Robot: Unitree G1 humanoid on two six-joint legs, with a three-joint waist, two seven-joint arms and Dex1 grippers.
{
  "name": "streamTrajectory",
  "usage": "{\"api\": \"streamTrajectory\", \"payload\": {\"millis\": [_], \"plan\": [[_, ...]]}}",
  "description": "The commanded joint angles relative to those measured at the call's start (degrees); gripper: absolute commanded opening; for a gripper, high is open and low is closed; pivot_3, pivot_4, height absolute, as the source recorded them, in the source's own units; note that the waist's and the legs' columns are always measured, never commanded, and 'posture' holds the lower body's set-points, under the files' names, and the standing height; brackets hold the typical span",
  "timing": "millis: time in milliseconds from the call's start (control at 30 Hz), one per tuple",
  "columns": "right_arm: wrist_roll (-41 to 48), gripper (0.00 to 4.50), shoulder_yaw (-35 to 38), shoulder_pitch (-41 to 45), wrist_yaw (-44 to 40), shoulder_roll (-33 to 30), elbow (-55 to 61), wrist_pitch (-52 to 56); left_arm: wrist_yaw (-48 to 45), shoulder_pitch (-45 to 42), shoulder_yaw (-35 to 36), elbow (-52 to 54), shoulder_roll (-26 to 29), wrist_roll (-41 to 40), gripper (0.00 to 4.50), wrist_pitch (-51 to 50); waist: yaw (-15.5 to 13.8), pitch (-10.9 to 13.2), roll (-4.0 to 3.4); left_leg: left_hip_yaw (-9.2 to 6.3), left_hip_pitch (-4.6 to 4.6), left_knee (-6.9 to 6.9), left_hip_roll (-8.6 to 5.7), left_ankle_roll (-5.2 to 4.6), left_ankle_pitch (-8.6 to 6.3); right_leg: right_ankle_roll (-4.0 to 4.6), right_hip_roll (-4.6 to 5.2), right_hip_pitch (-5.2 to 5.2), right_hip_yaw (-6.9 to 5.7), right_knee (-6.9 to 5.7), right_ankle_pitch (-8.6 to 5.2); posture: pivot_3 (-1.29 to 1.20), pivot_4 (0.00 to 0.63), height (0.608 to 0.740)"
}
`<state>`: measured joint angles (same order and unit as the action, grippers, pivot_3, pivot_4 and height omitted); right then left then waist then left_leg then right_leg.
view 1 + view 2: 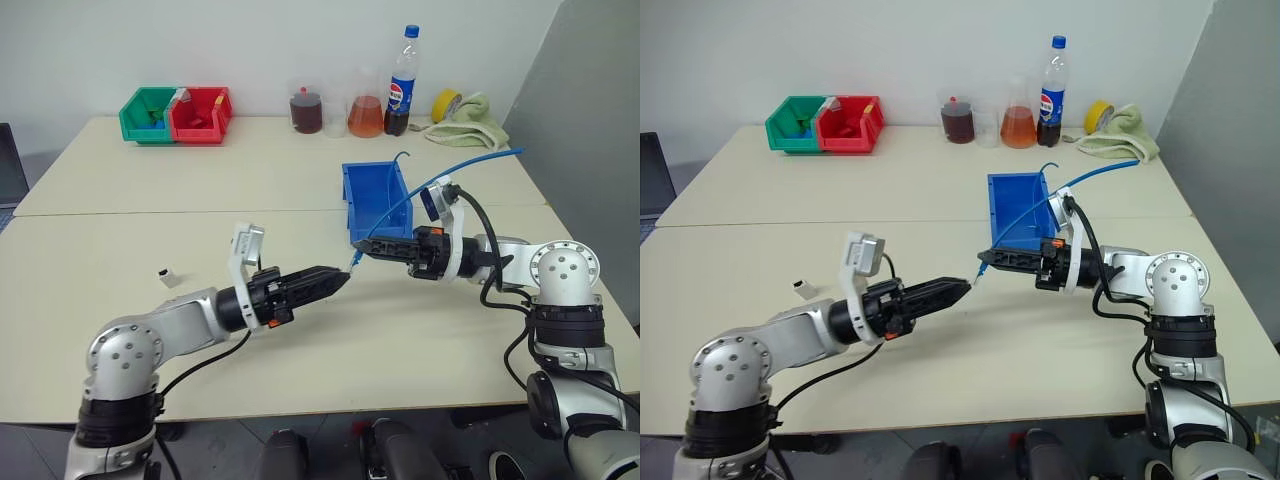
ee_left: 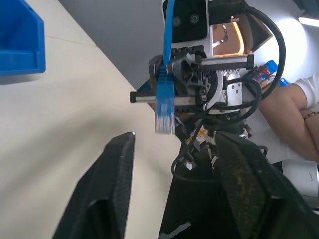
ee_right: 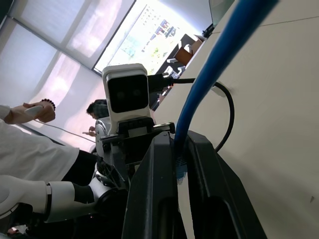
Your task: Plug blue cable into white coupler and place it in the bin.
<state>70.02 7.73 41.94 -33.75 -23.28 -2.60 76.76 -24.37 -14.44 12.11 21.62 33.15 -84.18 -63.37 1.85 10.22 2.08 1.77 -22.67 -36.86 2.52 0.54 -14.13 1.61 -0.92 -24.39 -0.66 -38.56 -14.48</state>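
right gripper (image 1: 362, 247) clamped on blue cable (image 1: 400, 206) just behind its clear plug, plug poking out past the tips. left gripper (image 2: 174, 149) fingers apart, nothing between them, facing the plug. white coupler (image 1: 167, 275) lies on desk (image 1: 130, 240), well off behind left gripper. bin (image 1: 372, 195) just beyond right gripper. fetch coupler first, line its socket up with the plug squarely.

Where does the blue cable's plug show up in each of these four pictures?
Left eye: plug at the right gripper tips, mid-picture.
Right eye: plug, centre.
Left wrist: plug hanging, upper middle.
Right wrist: partly visible between the fingers; cable runs up.
Shared landmark: the right gripper holding it.
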Motion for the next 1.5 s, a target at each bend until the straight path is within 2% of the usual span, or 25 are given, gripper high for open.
{"api": "streamTrajectory", "payload": {"millis": [33,133,200,333,500,567,733,900,1300,1500], "plan": [[-0.8,0.02,0.2,1.3,-1.5,0.1,2.1,-1.6,-2.6,5.4,4.6,4.8,4.6,0.3,3.53,1.0,-0.1,0.0,-0.02,-0.01,-0.01,0.0,-0.01,0.0,0.0,0.0,0.0,-0.01,0.0,0.0,0.0,0.0,0.15,0.74],[-2.0,0.02,-0.3,1.3,-2.1,0.6,2.2,-2.3,-7.6,13.6,8.3,8.9,10.5,7.8,4.06,3.6,0.3,0.1,-0.09,0.07,-0.02,0.04,0.04,0.03,-0.02,0.01,0.0,-0.06,0.06,0.04,-0.01,0.0,0.15,0.74],[-2.6,0.02,-0.5,1.4,-2.7,0.8,2.0,-2.7,-8.6,16.7,10.3,9.7,12.3,12.0,4.46,6.6,0.0,0.1,-0.16,0.07,-0.03,0.08,0.03,0.05,-0.03,0.06,0.0,-0.14,0.05,0.03,-0.04,0.0,0.15,0.74],[-3.9,0.02,-1.0,1.9,-4.2,1.1,1.1,-3.5,-8.2,22.7,13.4,10.0,14.2,26.8,4.46,15.8,-0.3,0.1,-0.24,0.04,-0.12,0.06,0.03,0.05,-0.03,0.06,0.01,-0.24,0.01,0.03,-0.04,0.0,0.15,0.74],[-5.7,0.02,-1.9,2.5,-6.1,1.4,-0.1,-4.4,1.2,26.8,16.6,9.3,8.4,39.2,4.46,23.5,-0.3,0.2,-0.27,0.11,-0.19,0.13,0.03,0.05,-0.05,0.02,0.06,-0.26,0.05,0.18,-0.01,0.0,0.15,0.74],[-6.6,0.02,-2.2,3.2,-7.1,1.5,-1.0,-4.6,8.7,28.3,16.2,10.6,3.6,46.9,4.46,27.5,-0.3,0.2,-0.32,0.06,-0.27,0.15,0.06,0.05,-0.05,0.01,0.05,-0.27,-0.02,0.29,0.0,0.0,0.15,0.74],[-8.3,0.02,-3.0,4.4,-9.1,1.7,-2.6,-4.9,17.9,28.6,14.8,10.1,-3.4,57.6,4.46,31.3,-0.3,0.1,-0.19,0.15,-0.32,0.3,0.05,0.03,-0.09,-0.1,0.08,-0.27,0.07,0.57,0.08,0.0,0.15,0.74],[-9.5,0.02,-3.3,5.1,-10.4,1.8,-3.5,-4.8,24.6,25.5,15.6,5.3,-7.9,62.9,4.46,31.2,-0.3,0.1,-0.19,0.14,-0.31,0.29,0.06,0.02,-0.1,-0.14,0.07,-0.27,0.05,0.56,0.1,0.0,0.15,0.74],[-10.6,0.02,-2.7,5.5,-10.7,1.6,-3.1,-3.9,30.3,12.5,6.6,-4.7,-16.9,71.4,4.46,33.5,-0.3,0.1,-0.11,0.16,-0.36,0.14,0.02,0.02,-0.1,-0.29,0.08,-0.2,0.09,0.54,0.2,0.0,0.15,0.74],[-10.3,0.02,-2.0,5.3,-10.1,1.2,-2.3,-3.4,35.5,9.7,8.9,-8.4,-20.5,72.8,4.46,32.9,-0.2,0.1,-0.11,0.14,-0.34,0.13,0.06,0.02,-0.1,-0.29,0.05,-0.2,0.07,0.48,0.21,0.0,0.15,0.74]]}}
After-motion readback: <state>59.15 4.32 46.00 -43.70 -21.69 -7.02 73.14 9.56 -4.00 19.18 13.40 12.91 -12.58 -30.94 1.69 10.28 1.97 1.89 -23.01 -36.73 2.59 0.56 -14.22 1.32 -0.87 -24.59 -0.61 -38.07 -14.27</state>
